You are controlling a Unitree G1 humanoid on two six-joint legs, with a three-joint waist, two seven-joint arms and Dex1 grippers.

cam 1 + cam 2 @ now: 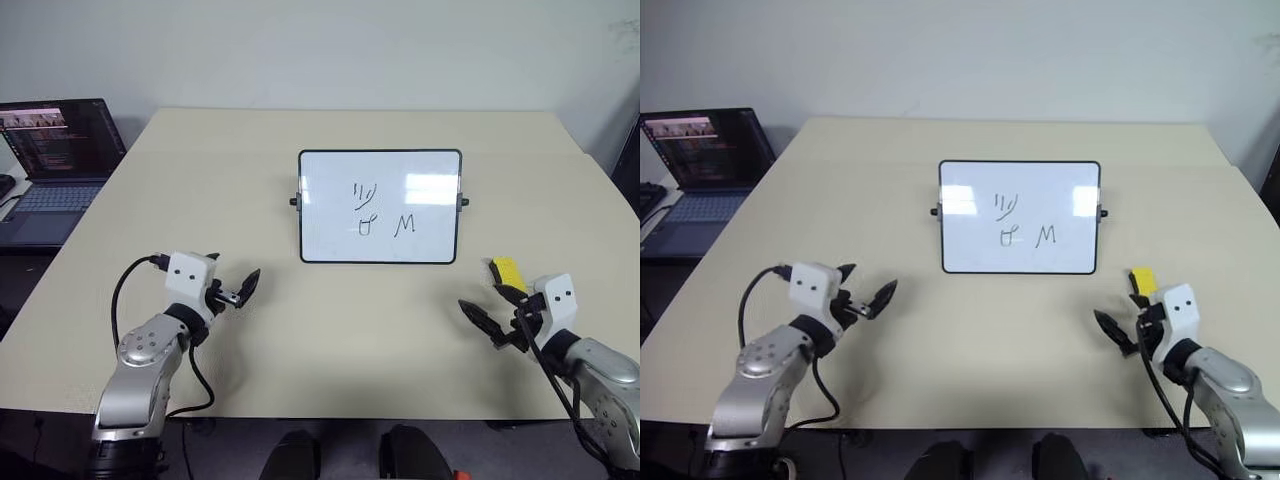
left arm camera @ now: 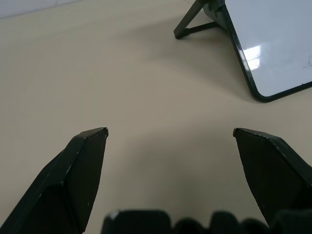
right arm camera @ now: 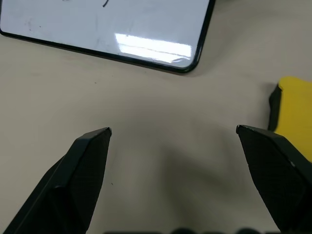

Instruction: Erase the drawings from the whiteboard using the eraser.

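**Eraser sits just past our right fingers**

Our right gripper (image 1: 497, 312) has its two black fingers (image 3: 85, 170) spread wide apart, with nothing between them. Our left gripper (image 1: 232, 283) is the same: fingers (image 2: 80, 168) wide apart and holding nothing. Both hang low over the tan surface (image 1: 350, 330).

Just beyond our right fingers, a little to the outer side, lies the eraser (image 1: 506, 270). It is a small yellow block with a dark edge. In the right wrist view it (image 3: 294, 114) peeks out close to the outer finger, not in the gap between the two. It looks like it touches nothing but the surface. Its long side seems to point away from us, toward the far edge of the surface, though part of it is hidden.

Farther ahead, near the middle of the surface, stands the whiteboard (image 1: 380, 165), tipped back on its little legs. The drawings (image 1: 380, 215) are on it: some slanted lines, a small box shape and an "M". None are wiped yet.

Our right arm is much nearer the eraser than our left. We think the right fingers must shift outward and forward a bit so the block sits between them.

A laptop (image 1: 55, 150) sits far off on our left.
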